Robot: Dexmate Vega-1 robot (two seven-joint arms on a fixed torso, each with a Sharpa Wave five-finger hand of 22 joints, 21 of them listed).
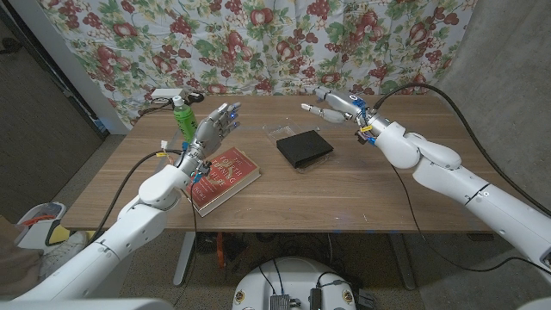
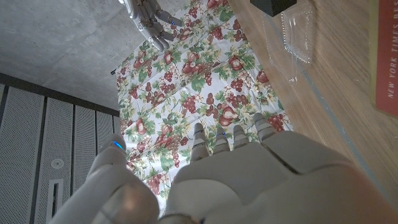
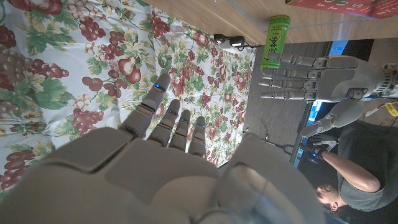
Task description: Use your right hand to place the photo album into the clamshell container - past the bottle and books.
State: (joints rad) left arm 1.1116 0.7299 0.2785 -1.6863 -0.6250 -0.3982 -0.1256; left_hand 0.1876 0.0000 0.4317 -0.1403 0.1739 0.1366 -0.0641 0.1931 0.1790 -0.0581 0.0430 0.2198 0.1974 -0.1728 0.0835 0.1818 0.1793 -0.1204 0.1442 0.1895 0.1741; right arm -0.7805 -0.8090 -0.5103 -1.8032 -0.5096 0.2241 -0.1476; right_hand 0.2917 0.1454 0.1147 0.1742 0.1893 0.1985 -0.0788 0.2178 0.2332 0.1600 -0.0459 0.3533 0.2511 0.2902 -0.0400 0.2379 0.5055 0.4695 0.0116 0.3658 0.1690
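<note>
The black photo album (image 1: pixel 304 148) lies at the table's middle on the clear clamshell container (image 1: pixel 280 132), whose plastic shows along the album's far left side. My right hand (image 1: pixel 331 103) hovers beyond the album near the table's far edge, fingers apart and holding nothing. My left hand (image 1: pixel 215 127) is raised between the green bottle (image 1: pixel 183 116) and the album, fingers spread and empty. A red book (image 1: pixel 225 176) lies under my left forearm. The left wrist view shows the clamshell container (image 2: pixel 298 37), a corner of the album (image 2: pixel 273 6) and my right hand (image 2: pixel 149 18).
A floral curtain (image 1: pixel 284 43) hangs behind the table. A power strip (image 1: pixel 168 95) with cables sits at the far left corner. The right wrist view shows the bottle (image 3: pixel 273 43), my left hand (image 3: pixel 317 74) and a person (image 3: pixel 348 180) beside the table.
</note>
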